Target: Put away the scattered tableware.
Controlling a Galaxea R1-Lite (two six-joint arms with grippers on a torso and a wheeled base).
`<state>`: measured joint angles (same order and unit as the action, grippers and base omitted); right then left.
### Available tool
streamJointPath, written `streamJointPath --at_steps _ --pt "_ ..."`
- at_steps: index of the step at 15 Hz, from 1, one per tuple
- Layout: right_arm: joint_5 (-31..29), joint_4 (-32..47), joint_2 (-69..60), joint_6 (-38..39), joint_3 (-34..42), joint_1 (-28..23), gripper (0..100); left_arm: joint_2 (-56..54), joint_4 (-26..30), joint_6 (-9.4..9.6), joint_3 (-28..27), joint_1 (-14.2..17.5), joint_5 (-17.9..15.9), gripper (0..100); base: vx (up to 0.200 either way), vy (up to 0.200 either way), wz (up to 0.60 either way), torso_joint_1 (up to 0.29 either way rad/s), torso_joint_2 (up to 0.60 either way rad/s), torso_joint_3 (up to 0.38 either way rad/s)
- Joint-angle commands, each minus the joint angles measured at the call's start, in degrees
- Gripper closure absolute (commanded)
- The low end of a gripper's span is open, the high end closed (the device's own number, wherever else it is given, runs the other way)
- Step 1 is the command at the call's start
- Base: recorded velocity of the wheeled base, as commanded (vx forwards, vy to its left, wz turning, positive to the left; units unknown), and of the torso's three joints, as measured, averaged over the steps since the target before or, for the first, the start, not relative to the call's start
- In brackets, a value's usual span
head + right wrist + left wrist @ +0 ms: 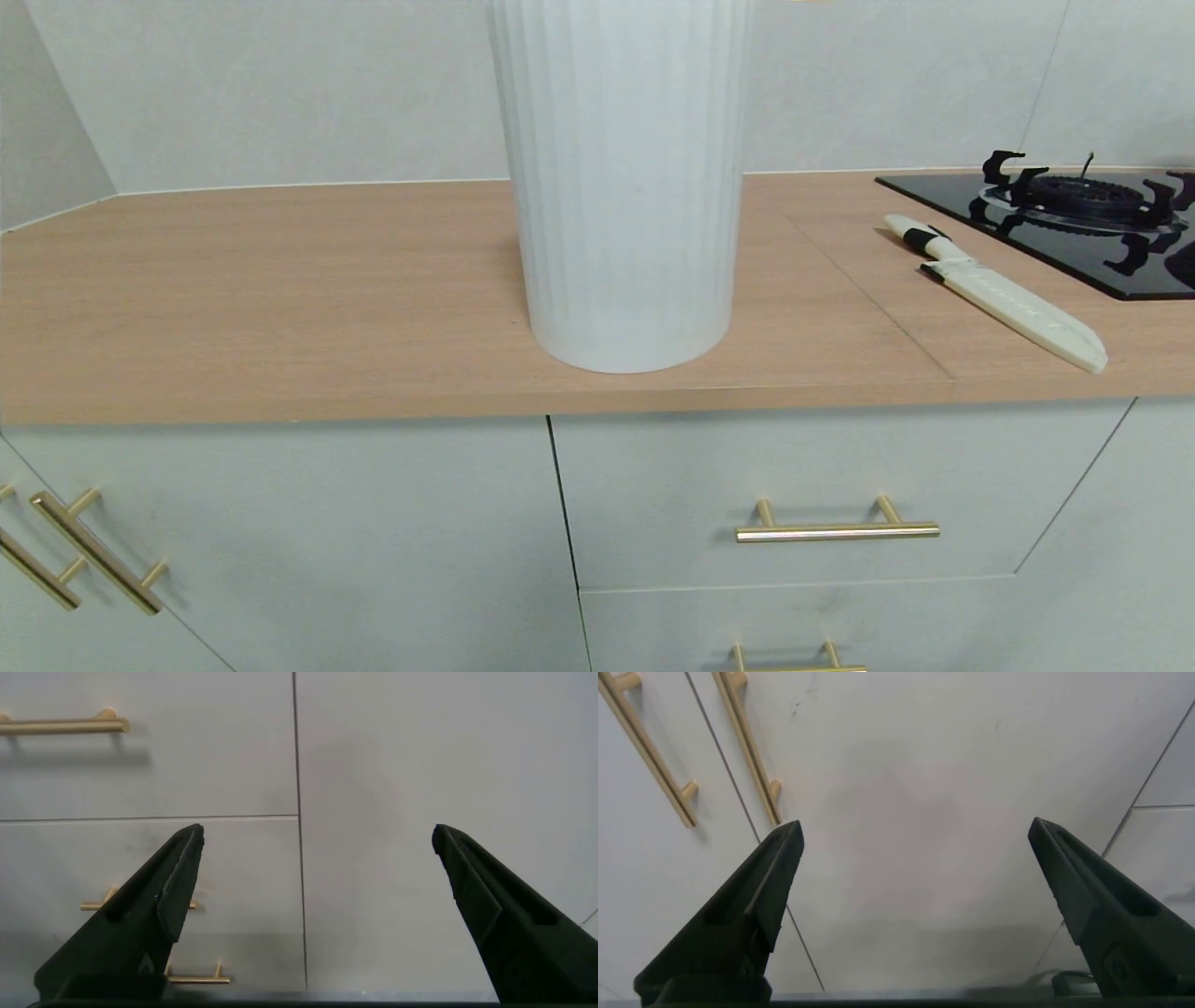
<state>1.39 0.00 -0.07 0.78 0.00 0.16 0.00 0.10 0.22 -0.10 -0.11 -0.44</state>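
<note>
Woodgrain countertop (280, 299), ribbed white canister (625, 187), cream knife (1004, 299)

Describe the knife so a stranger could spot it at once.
On the wooden countertop, find the black hob at the right rear. The knife lies beside it, nearer the front edge. It is long and cream with black handle bands, unlike the tall white ribbed container.

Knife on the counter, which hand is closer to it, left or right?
Probably right. The right hand is low, facing the drawers beneath the counter's right part, where the knife lies. The left hand faces the cabinet door with slanted handles, farther left.
</note>
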Motion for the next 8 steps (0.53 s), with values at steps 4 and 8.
streamJointPath --at_steps 4,8 --pt "0.02 0.00 0.07 0.01 0.00 0.02 0 0.09 -0.01 0.04 0.01 0.02 0.00 0 0.000 0.000 0.00 0.000 0.00 0.000" --pt "0.02 0.00 0.07 0.01 0.00 0.02 0 0.09 -0.01 0.04 0.01 0.02 0.00 0 0.000 0.000 0.00 0.000 0.00 0.000"
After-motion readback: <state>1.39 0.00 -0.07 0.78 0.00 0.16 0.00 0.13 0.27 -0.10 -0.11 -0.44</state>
